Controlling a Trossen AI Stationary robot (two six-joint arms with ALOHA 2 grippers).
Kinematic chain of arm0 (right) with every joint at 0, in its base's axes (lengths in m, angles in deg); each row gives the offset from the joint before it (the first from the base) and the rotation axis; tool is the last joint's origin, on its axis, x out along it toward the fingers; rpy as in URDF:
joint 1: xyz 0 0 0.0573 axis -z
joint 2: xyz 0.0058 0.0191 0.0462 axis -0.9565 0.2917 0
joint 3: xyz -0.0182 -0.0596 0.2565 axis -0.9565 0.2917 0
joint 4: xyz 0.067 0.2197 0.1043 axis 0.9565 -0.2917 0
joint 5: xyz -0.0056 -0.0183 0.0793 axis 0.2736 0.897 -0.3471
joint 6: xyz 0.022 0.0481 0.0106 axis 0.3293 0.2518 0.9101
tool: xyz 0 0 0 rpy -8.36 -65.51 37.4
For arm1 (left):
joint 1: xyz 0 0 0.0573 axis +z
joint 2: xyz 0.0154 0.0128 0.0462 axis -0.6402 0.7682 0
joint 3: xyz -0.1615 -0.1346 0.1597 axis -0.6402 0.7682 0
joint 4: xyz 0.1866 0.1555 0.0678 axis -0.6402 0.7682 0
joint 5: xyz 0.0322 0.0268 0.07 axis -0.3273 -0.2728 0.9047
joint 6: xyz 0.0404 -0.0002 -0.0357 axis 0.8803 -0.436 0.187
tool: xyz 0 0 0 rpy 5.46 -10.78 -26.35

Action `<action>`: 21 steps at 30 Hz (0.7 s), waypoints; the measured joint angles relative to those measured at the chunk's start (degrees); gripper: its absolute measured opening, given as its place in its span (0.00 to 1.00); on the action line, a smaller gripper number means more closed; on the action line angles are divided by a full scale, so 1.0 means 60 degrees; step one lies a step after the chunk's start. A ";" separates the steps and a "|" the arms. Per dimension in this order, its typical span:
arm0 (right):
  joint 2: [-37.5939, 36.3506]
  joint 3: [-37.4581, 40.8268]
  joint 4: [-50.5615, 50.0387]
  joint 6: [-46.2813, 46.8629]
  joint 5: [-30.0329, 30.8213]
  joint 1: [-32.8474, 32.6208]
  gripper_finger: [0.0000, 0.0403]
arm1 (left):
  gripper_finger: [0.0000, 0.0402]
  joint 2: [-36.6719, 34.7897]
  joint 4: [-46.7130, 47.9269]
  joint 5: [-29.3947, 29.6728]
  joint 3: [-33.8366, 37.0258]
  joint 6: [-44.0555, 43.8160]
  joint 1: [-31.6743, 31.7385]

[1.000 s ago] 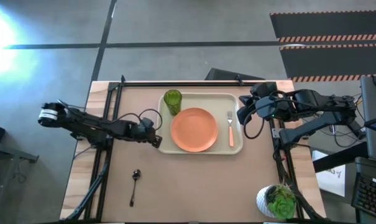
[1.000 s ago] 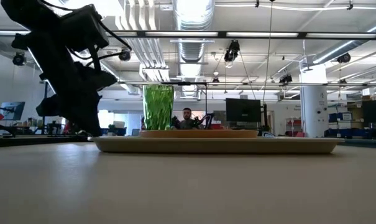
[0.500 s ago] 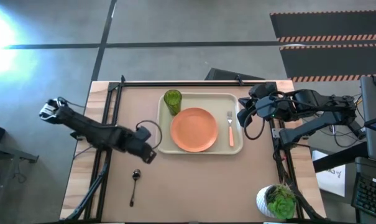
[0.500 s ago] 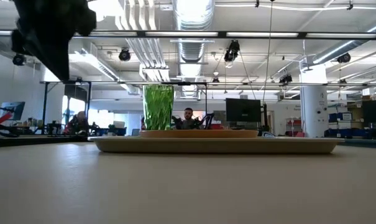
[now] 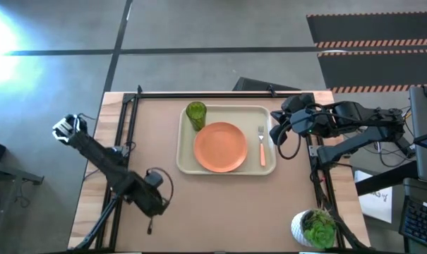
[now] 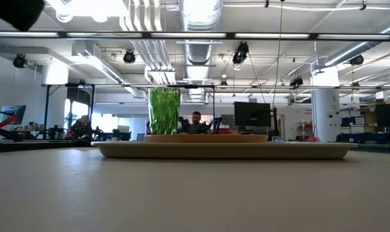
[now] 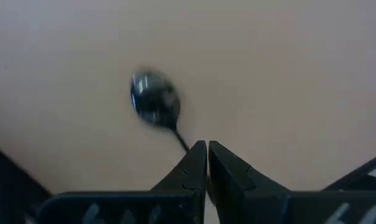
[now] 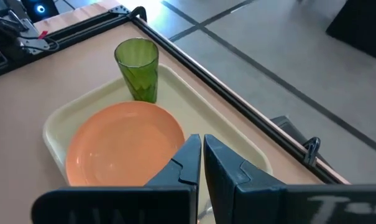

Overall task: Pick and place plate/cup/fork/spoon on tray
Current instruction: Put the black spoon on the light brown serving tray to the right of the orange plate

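The left end effector (image 7: 206, 152), fingers pressed together and empty, hovers over the small dark metallic spoon (image 7: 154, 102), hiding most of it from overhead; only its handle end shows. The spoon lies on the tan surface (image 5: 220, 204), well apart from the cream rectangular tray (image 5: 185, 164).
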 joint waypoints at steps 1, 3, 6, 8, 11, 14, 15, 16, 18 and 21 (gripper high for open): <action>0.0000 0.0000 0.0000 -0.0044 0.0000 0.0000 0.02 | 0.00 0.0174 -0.0049 -0.0168 -0.0043 -0.0383 -0.0124; 0.0000 0.0000 0.0000 -0.0140 0.0000 0.0000 0.02 | 0.00 0.0503 -0.0136 -0.0354 -0.0107 -0.1110 -0.0282; 0.0000 0.0000 0.0001 -0.0332 0.0000 0.0000 0.02 | 0.00 0.0869 -0.0666 -0.0468 -0.0082 -0.1981 -0.0422; 0.0000 0.0000 0.0004 -0.0484 0.0000 0.0000 0.02 | 0.00 0.1098 -0.0949 -0.0476 -0.0056 -0.2326 -0.0426; 0.0002 0.0000 0.0007 -0.0627 0.0000 0.0000 0.02 | 0.00 0.1423 -0.1389 -0.0510 -0.0080 -0.2458 -0.0426; 0.0002 0.0000 0.0007 -0.0778 -0.0001 0.0000 0.02 | 0.00 0.1601 -0.1693 -0.0617 -0.0111 -0.2492 -0.0422; 0.0003 0.0000 0.0007 -0.0832 -0.0007 0.0000 0.02 | 0.00 0.1645 -0.1718 -0.0799 -0.0111 -0.2553 -0.0421; 0.0004 0.0000 0.0007 -0.0880 -0.0011 0.0000 0.02 | 0.00 0.1679 -0.1729 -0.1042 -0.0105 -0.2668 -0.0419; 0.0000 0.0000 0.0007 -0.0965 -0.0101 0.0000 0.02 | 0.00 0.1722 -0.1717 -0.1563 -0.0051 -0.2761 -0.0426; 0.0006 0.0000 0.0007 -0.1028 -0.0216 0.0000 0.02 | 0.00 0.1754 -0.1697 -0.2036 -0.0045 -0.2762 -0.0436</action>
